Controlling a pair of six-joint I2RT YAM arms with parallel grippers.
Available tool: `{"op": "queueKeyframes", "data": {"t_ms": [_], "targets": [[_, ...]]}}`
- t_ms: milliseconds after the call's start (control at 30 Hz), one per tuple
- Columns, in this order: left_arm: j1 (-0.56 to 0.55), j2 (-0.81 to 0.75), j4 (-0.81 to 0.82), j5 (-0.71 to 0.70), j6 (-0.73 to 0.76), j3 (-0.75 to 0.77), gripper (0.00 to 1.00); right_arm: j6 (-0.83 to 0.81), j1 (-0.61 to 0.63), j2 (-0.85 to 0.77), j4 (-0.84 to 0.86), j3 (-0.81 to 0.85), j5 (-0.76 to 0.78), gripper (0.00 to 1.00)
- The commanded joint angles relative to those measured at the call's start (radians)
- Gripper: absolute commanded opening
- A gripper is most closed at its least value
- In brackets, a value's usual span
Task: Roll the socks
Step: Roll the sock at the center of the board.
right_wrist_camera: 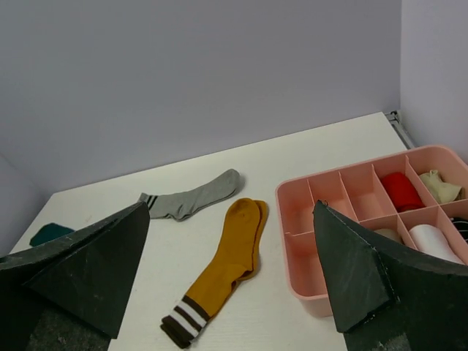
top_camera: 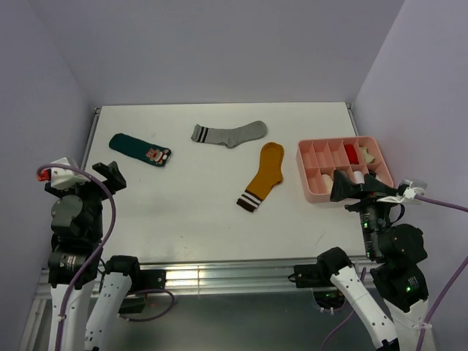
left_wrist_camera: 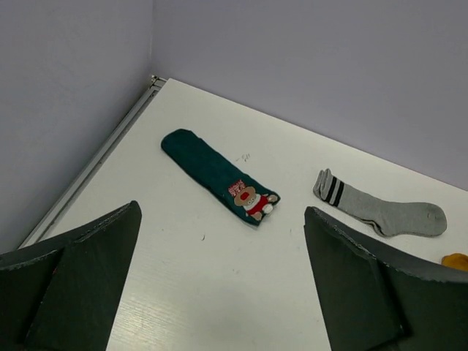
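Observation:
Three socks lie flat on the white table. The dark teal sock (top_camera: 140,149) with a cartoon print is at the far left (left_wrist_camera: 216,175). A grey sock (top_camera: 230,134) with a striped cuff rests at the back centre (right_wrist_camera: 194,197). The mustard sock (top_camera: 265,174) with a brown-white cuff lies right of centre (right_wrist_camera: 227,267). My left gripper (top_camera: 108,173) hovers open near the left edge, short of the teal sock, with nothing between its fingers (left_wrist_camera: 221,208). My right gripper (top_camera: 351,186) stands open and empty by the tray's near side (right_wrist_camera: 231,205).
A pink divided tray (top_camera: 300,168) sits at the right (right_wrist_camera: 281,219), holding small rolled bundles: red (right_wrist_camera: 401,190), cream (right_wrist_camera: 442,186) and white (right_wrist_camera: 431,241). Lilac walls close in the table on the left, back and right.

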Motion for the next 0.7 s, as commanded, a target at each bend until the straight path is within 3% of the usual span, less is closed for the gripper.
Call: {"op": "queueKeyframes", "data": {"t_ms": [0,367,667], "targets": [[0.004,0.017,0.008,0.035,0.003,-0.012,0.99,0.022,-0.005,0.013,0.023,-0.009,-0.011,1.00],[0.004,0.204,0.037,0.104,-0.023,-0.032,0.99,0.147,-0.005,0.082,0.040,-0.053,-0.193,1.00],[0.004,0.506,0.281,0.171,0.080,-0.058,0.97,0.177,-0.005,0.185,0.112,-0.099,-0.307,1.00]]}}
